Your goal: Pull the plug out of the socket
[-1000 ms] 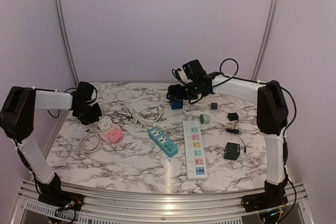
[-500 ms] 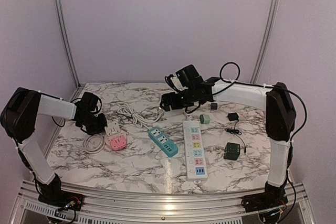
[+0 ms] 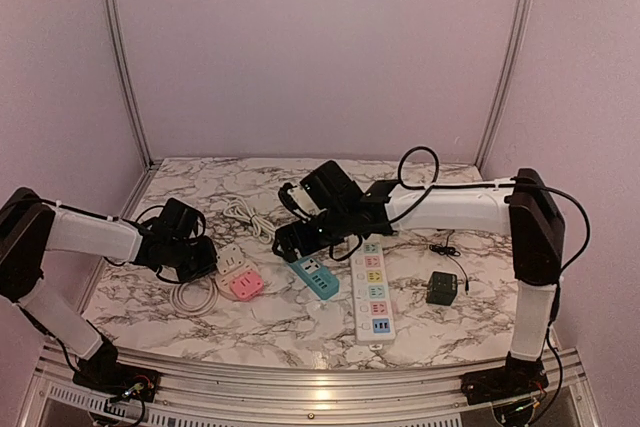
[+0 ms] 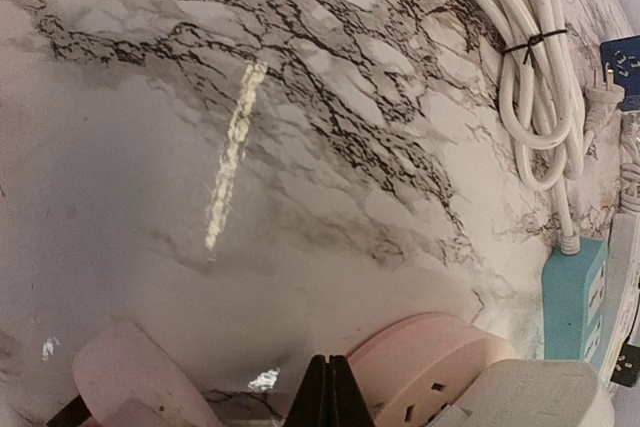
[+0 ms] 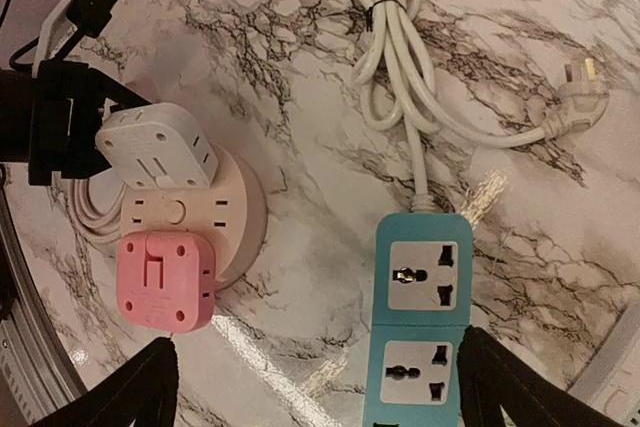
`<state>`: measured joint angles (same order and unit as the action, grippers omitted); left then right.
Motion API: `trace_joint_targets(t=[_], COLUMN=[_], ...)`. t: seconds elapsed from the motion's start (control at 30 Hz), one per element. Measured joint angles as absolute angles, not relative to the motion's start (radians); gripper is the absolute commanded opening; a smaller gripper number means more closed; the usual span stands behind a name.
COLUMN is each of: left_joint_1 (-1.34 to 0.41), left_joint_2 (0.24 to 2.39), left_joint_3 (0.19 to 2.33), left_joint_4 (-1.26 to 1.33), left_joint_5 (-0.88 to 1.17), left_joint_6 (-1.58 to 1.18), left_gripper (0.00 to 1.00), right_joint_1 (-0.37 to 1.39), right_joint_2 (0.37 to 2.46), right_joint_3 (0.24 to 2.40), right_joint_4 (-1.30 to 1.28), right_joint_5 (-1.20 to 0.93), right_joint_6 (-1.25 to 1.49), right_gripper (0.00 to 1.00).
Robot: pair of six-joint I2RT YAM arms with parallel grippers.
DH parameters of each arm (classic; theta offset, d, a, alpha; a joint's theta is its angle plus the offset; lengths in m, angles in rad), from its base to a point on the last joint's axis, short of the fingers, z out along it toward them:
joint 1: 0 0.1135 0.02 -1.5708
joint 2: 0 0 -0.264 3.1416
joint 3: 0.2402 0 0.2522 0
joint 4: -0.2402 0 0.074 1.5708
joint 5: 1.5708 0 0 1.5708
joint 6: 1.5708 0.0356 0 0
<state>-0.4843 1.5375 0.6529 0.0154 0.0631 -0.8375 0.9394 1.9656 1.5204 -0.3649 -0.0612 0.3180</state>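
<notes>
Left arm [image 3: 95, 235] reaches low, left gripper [image 4: 330, 395] pinched closed beside the round pink socket [image 5: 243, 209] near the marble table's [image 3: 300, 322] left edge (boxy white plug [image 5: 155, 147] seated in it). The right gripper [image 3: 292, 243] hovers, fingers wide.

Teal power strip [image 3: 312, 275] beside white strip [image 3: 371, 292]; black adapter [image 3: 441, 288] near.

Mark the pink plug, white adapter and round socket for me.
pink plug [image 5: 165, 280], right wrist view, middle of top face
white adapter [image 5: 155, 147], right wrist view, middle of face
round socket [image 5: 243, 209], right wrist view, bare right rim
</notes>
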Motion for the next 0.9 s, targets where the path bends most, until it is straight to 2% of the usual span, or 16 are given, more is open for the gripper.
trace_joint_targets(t=[0.23, 0.63, 0.9], left_joint_1=[-0.62, -0.656, -0.717], left_joint_2=[1.475, 1.396, 1.383], left_joint_3=[0.593, 0.577, 0.577], left_joint_4=[0.091, 0.005, -0.097], left_joint_5=[0.036, -0.024, -0.002], left_joint_6=[-0.975, -0.952, -0.87], left_gripper=[0.0, 0.0, 0.0], right_joint_1=[0.948, 0.999, 1.038], right_joint_2=[1.946, 1.883, 1.883], right_joint_3=[1.376, 1.259, 1.248], right_joint_4=[-0.322, -0.288, -0.289], right_joint_5=[-0.107, -0.146, -0.144], right_joint_6=[0.39, 0.397, 0.389], right_gripper=[0.91, 0.68, 0.62])
